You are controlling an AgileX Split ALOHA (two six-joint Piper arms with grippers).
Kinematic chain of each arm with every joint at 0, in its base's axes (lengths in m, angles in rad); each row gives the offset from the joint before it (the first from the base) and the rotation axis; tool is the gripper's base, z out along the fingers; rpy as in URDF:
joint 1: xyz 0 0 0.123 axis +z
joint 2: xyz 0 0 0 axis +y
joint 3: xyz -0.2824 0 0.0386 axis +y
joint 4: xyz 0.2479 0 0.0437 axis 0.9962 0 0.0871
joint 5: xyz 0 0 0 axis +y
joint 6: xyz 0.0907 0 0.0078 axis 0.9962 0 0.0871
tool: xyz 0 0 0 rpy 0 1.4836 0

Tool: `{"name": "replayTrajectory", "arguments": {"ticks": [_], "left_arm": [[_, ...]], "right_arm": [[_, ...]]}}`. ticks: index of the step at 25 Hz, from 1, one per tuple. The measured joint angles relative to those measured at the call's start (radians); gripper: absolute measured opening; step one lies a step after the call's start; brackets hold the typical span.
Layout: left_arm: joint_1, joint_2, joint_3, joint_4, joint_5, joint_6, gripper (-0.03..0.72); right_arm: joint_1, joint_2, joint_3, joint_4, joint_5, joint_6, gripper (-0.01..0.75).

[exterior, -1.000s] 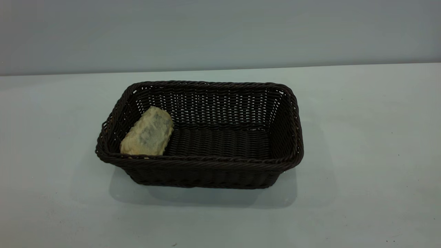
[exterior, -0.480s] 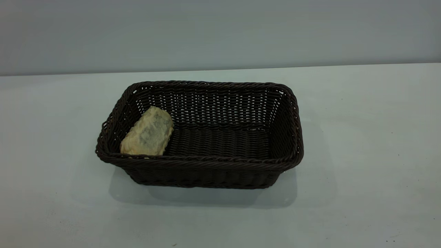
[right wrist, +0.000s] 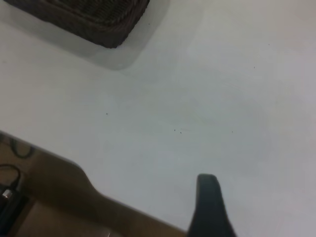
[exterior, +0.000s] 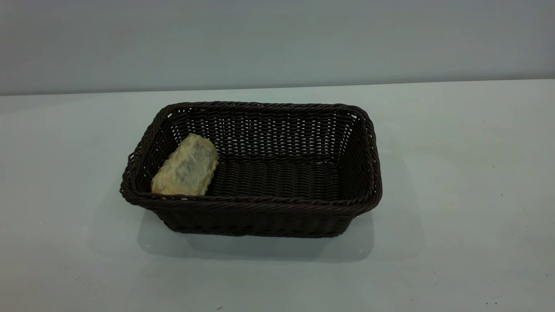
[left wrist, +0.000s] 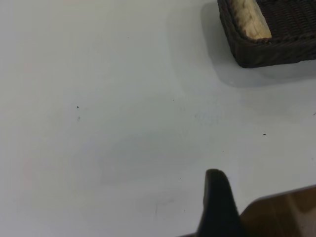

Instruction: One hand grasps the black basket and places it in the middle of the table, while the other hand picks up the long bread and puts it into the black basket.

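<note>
Only one black finger of the left gripper [left wrist: 217, 202] shows in the left wrist view, so whether its claw is open or closed cannot be told; it hangs above bare table [left wrist: 123, 113], well apart from the basket, and holds nothing that can be seen. The right gripper [right wrist: 210, 205] is the same case in the right wrist view: a single dark finger over the white tabletop, state not readable, far from the basket corner.

Nothing differs from the exterior pictures of a second and half a second ago: the black basket [exterior: 260, 216] sits in the same spot near the middle of the table [exterior: 455, 173], and the long bread [exterior: 186, 167] lies in the same pose inside it.

The bread rests at the basket's left end in the exterior view, leaning against the sloping side wall with its pale mottled underside turned up.

The exterior view shows the whole basket and its bare woven floor but neither arm. The left wrist view adds one corner of the basket [left wrist: 276, 49] with an end of the bread [left wrist: 252, 19] against the wall there, and a brown surface beyond the table edge. The right wrist view catches another basket corner [right wrist: 98, 24], no bread, plus a brown area and dark cables past the table's edge
</note>
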Motion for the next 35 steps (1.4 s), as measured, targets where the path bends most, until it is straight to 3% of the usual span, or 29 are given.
{"name": "replayTrajectory", "arguments": {"ticks": [3,7,14,35], "left_arm": [[0.021,0.000,0.000,0.000,0.000,0.000,0.522],[0.082,0.000,0.000,0.000,0.000,0.000,0.522],[0.091,0.000,0.000,0.000,0.000,0.000,0.522],[0.091,0.000,0.000,-0.028,0.000,-0.023,0.522]], "right_arm": [[-0.017,-0.006,0.000,0.000,0.000,0.000,0.554],[-0.115,-0.041,0.000,0.000,0.000,0.000,0.554],[-0.244,-0.104,0.000,0.000,0.001,0.000,0.554],[-0.253,-0.105,0.000,0.004,0.001,0.000,0.554]]}}
